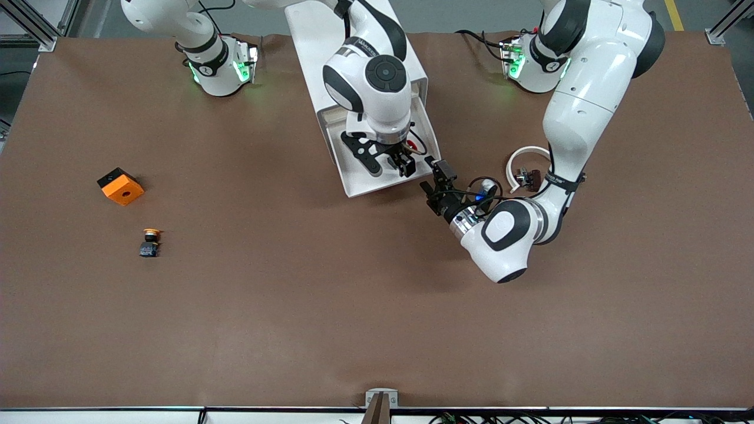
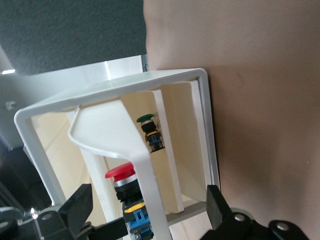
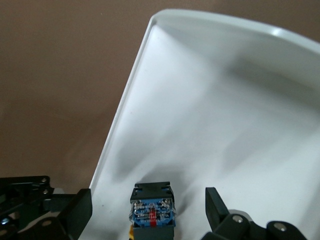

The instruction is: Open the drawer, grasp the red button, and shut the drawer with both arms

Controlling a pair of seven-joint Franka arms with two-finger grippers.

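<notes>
drawer (image 1: 386,171): pulled out
button (image 3: 151,212): lying in drawer
right end effector (image 1: 405,160): wide, over button
left end effector (image 1: 436,176): wide, beside drawer front

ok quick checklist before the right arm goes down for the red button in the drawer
1. Drawer pulled out: ok, white tray exposed.
2. Red button in the drawer: ok, lying on the tray.
3. Right gripper over the tray, fingers open: ok, the button's blue end sits between them.
4. Left gripper released: ok, open, beside the drawer's front corner.
5. Left gripper clear of the right gripper's path: cannot tell, they are close.
6. Green button apart from the red one: ok.
</notes>
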